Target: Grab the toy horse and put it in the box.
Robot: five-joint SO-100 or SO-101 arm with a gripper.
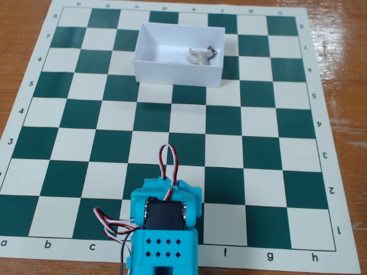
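Note:
The toy horse [200, 55], small and grey-beige, lies inside the white box [175, 71], toward its right side near the front wall. The box stands on the far part of the chessboard. At the bottom edge of the fixed view only the cyan arm body [165, 229] with its servo and wires shows, folded back near the board's front edge. Its gripper fingers are out of view, far from the box.
A green and cream chessboard mat [275, 154] covers a wooden table [344, 69]. Red, white and black wires [167, 163] loop up from the arm over the front squares.

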